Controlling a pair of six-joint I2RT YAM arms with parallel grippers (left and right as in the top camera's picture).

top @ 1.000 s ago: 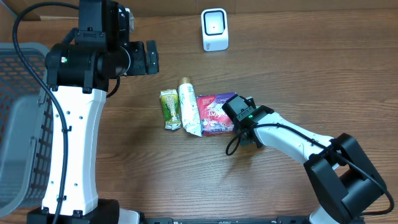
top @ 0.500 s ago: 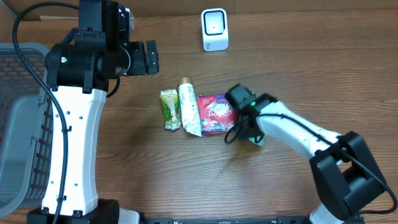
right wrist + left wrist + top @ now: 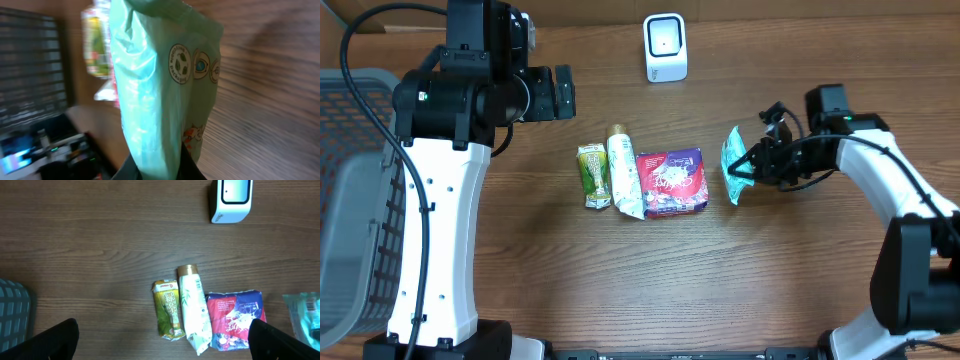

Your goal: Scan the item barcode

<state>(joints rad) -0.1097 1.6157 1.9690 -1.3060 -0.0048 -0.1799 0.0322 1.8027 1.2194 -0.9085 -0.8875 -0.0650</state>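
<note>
Up off the table (image 3: 620, 280), my R gripper (image 3: 752, 165) is clamped on teal pouch (image 3: 732, 165): pickup done, pass at scanner (image 3: 665, 47) not yet. L gripper (image 3: 558, 93) jaws wide apart.

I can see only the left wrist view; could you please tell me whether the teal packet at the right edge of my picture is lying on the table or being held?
Observer: It is held. The right gripper has its jaws shut on the teal packet, which stands on edge to the right of the purple pouch, apart from it.
Operator: Thank you. Does the packet show a barcode anywhere?
Observer: Yes, in the left wrist view. The right wrist view shows only round printed symbols on its face.
Operator: Is that arm near the scanner?
Observer: Not close. Overhead, the right arm comes in from the right, and the scanner stands beyond and left of the packet.
</note>
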